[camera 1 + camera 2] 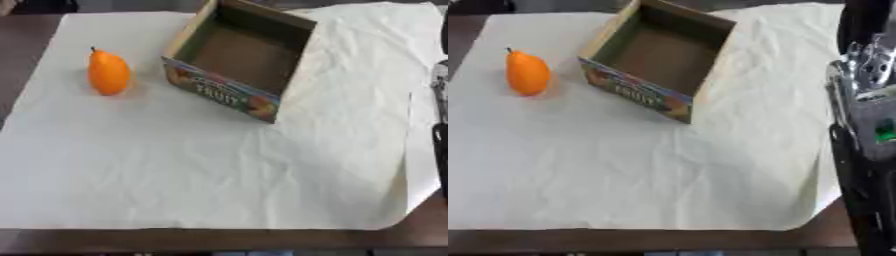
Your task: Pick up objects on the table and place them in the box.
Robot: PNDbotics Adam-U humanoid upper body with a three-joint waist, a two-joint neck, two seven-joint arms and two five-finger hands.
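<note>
i'm looking down at the counter (35, 242), which is lying under a wide sheet of creased white paper (219, 170). an orange pear-shaped fruit (108, 73) with a short dark stem is sitting upright on the paper toward the far left, well apart from everything but the box. the cardboard box (241, 95) is standing open-topped just to the fruit's right, turned at an angle so one corner is pointing toward me; its printed front wall is showing colourful fruit pictures and lettering, and i'm seeing nothing inside it, only bare brown floor.

on the right edge of the right eye view, a black and silver arm is coming down the side of the frame, and the right robot hand (859, 130) is hanging over the paper's right margin, well apart from both the box and the fruit. i'm not able to tell whether it is spread or pressed together, as the shapes there are running into one another. it is touching nothing that i can make out. the left robot hand is not showing in either view.
</note>
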